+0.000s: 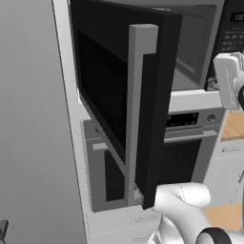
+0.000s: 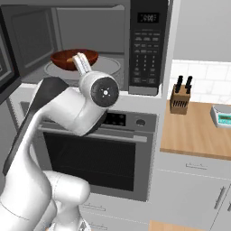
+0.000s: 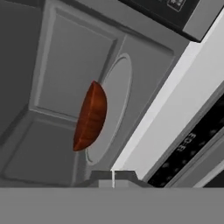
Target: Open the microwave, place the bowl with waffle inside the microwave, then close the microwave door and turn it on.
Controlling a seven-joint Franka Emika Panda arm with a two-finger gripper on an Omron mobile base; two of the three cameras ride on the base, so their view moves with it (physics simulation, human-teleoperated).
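The microwave (image 2: 90,45) stands open, its door (image 1: 119,95) swung out to the left with the grey bar handle (image 1: 138,109) facing me. The reddish-brown bowl (image 2: 74,58) sits on the round turntable (image 2: 110,67) inside; in the hand view the bowl (image 3: 91,116) appears edge-on, a short way off. I cannot make out the waffle in it. My gripper (image 2: 81,61) hangs just in front of the cavity opening, pointing in at the bowl, fingertips (image 3: 113,177) pressed together and holding nothing.
The keypad strip (image 2: 146,54) is right of the cavity. Below is the silver oven (image 2: 90,153) with its horizontal handle. To the right, a wooden counter (image 2: 194,131) carries a knife block (image 2: 179,100) and a small teal scale (image 2: 222,116). A tall grey panel (image 1: 28,119) stands left.
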